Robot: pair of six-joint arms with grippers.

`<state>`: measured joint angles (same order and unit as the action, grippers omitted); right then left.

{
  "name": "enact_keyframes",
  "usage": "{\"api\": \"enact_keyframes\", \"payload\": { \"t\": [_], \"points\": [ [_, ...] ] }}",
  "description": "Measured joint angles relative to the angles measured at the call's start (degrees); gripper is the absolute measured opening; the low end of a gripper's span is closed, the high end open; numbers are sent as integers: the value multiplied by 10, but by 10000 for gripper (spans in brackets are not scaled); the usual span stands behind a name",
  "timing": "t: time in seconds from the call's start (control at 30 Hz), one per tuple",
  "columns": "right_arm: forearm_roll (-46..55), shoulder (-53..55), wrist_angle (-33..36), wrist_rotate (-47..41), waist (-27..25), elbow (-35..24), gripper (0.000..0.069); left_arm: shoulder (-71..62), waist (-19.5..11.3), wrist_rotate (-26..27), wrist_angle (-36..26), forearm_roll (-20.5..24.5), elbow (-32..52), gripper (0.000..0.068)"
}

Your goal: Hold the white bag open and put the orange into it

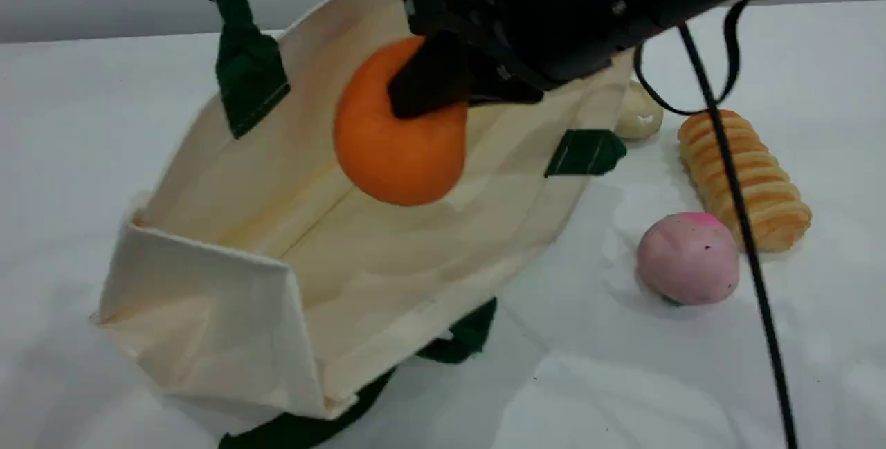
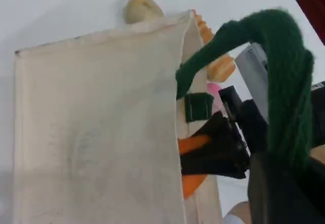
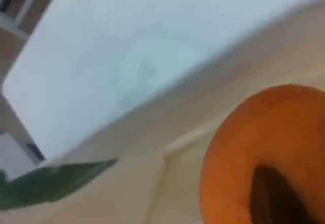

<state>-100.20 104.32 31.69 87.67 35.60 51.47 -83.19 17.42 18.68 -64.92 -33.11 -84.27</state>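
Note:
The white bag (image 1: pixel 228 283) lies on its side with its mouth held wide. One dark green handle (image 1: pixel 232 13) is pulled up out of the scene view's top. In the left wrist view that handle (image 2: pixel 287 97) loops over my left gripper (image 2: pixel 284 183), which is shut on it. The orange (image 1: pixel 398 141) fruit hangs inside the bag's mouth, just above the lower wall, and my right gripper (image 1: pixel 432 99) is shut on its top. The right wrist view shows the orange (image 3: pixel 254 148) fruit close up with a dark fingertip (image 3: pixel 274 198) pressed into it.
To the right of the bag lie a ridged bread loaf (image 1: pixel 751 182), a pink ball (image 1: pixel 687 257) and a pale round food (image 1: pixel 638 115). A black cable (image 1: pixel 744 227) hangs in front of them. The bag's second handle (image 1: pixel 457 338) lies under its near edge.

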Motion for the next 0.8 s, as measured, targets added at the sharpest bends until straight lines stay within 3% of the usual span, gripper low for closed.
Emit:
{"api": "enact_keyframes", "payload": {
  "t": [0.17, 0.33, 0.43, 0.63, 0.7, 0.8],
  "points": [
    [2, 21, 6, 14, 0, 0, 55, 0, 0, -1, 0, 0, 0, 74],
    [3, 38, 58, 23, 0, 0, 85, 0, 0, -1, 0, 0, 0, 74],
    [3, 38, 66, 23, 5, 0, 188, -1, 0, -1, 0, 1, 0, 74],
    [2, 36, 90, 23, 9, 0, 524, -1, 0, 1, -6, 3, 1, 74],
    [3, 32, 99, 23, 0, 0, 569, -2, 0, 1, -6, 3, 1, 74],
    [5, 13, 117, 22, -19, -1, 572, -2, 0, 2, 0, 2, 1, 74]
  ]
}}
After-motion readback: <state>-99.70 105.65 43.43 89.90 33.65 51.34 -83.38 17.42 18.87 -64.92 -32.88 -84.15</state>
